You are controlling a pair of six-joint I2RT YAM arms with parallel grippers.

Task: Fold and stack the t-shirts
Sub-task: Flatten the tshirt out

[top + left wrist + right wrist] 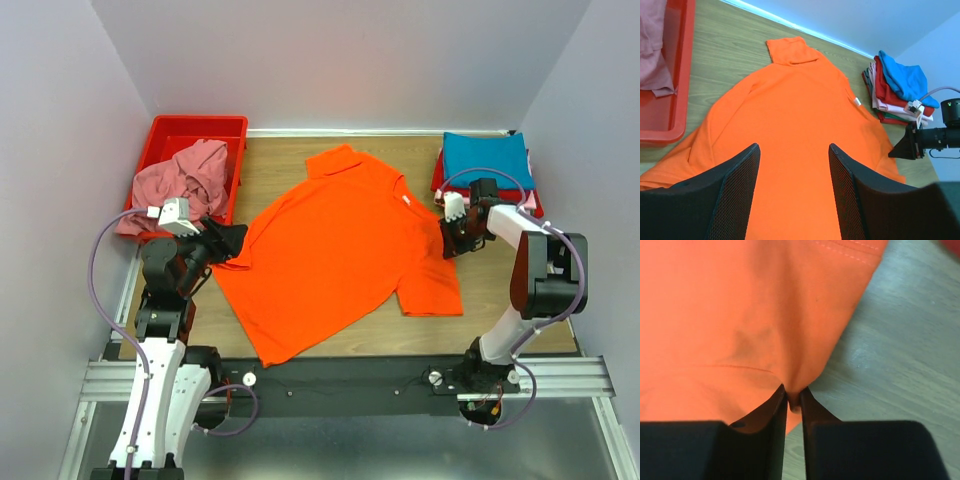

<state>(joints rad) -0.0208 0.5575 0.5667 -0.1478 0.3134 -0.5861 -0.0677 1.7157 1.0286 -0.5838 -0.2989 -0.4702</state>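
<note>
From above, the orange t-shirt (340, 250) lies spread flat and slanted across the middle of the wooden bench (280, 160), collar toward the folded stack at the right. At the far left a red bin (165, 130) holds a crumpled dusty pink t-shirt (185, 180) that spills over its near rim. At the far right a teal t-shirt (487, 158) lies folded on top of a small stack. The left gripper (228, 240) sits over the orange shirt's hem corner, and the right gripper (447, 240) sits at its right sleeve.

From the left wrist, the left gripper (793, 150) has its two fingers well apart, high over the orange cloth, with nothing between them. Across the shirt, the stack shows the teal layer over a red t-shirt (885, 87) and a pale pink t-shirt (895, 107). The right gripper's dark tip touches the shirt's right edge.

From the right wrist, the right gripper (792, 392) is nearly closed, its fingers pinching a small raised fold at the orange t-shirt's edge, with bare bench just to the right.
</note>
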